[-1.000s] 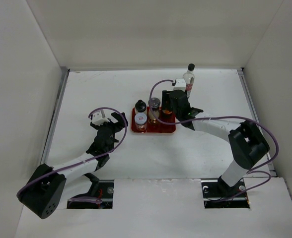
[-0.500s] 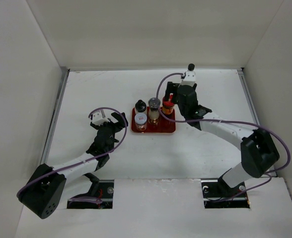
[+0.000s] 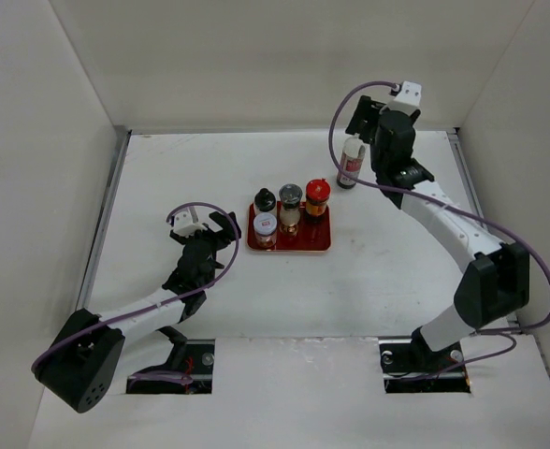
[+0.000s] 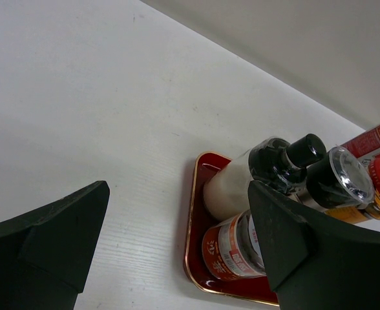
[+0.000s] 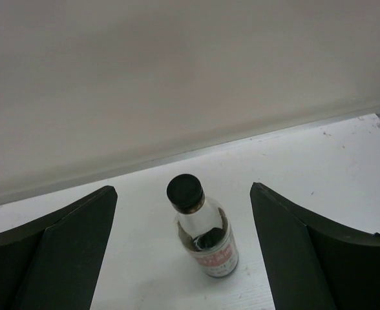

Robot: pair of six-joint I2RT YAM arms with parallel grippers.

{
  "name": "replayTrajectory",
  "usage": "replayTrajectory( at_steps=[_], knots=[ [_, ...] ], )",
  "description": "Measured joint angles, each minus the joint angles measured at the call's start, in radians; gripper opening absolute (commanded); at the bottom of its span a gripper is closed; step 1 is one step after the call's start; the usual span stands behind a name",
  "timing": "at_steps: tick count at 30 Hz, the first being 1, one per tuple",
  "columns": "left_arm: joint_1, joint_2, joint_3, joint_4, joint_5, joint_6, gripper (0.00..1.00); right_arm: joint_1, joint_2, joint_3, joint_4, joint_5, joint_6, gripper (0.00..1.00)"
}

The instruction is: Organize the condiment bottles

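Note:
Four condiment bottles stand on the red tray [image 3: 303, 245]: the short black-capped bottle [image 3: 265, 199], the white-lidded jar [image 3: 266, 224], the grey-capped shaker [image 3: 290, 201] and the red-capped orange jar [image 3: 317, 197]. The tall clear bottle [image 3: 352, 161] stands alone on the table behind the tray, upright [image 5: 204, 237]. My right gripper [image 3: 359, 124] is open and empty, raised just in front of it; the bottle shows between its fingers [image 5: 54, 252] without touching. My left gripper [image 3: 226, 227] is open and empty, left of the tray [image 4: 191, 258].
The white back wall rises close behind the tall bottle. The side walls enclose the table. In the left wrist view the jar with the orange label [image 4: 232, 248] and the pale black-capped bottle [image 4: 232, 186] stand at the tray's near corner.
My right gripper has left the red-capped jar standing on the tray and moved back and up to the tall bottle. The left arm has not moved.

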Motion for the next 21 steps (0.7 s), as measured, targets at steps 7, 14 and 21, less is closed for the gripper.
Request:
replayTrajectory(
  at_steps=[7, 14, 21],
  knots=[
    [0.003, 0.012, 0.000, -0.002, 0.003, 0.000, 0.89, -0.038, 0.160, 0.107, -0.061, -0.069, -0.027, 0.88],
    [0.008, 0.012, 0.000, 0.000, 0.008, -0.001, 0.89, -0.066, 0.264, 0.185, -0.114, -0.099, -0.032, 0.70],
    [0.013, 0.012, 0.000, 0.000, 0.014, -0.003, 0.89, -0.075, 0.301, 0.223, -0.129, -0.105, -0.034, 0.61]
  ],
)
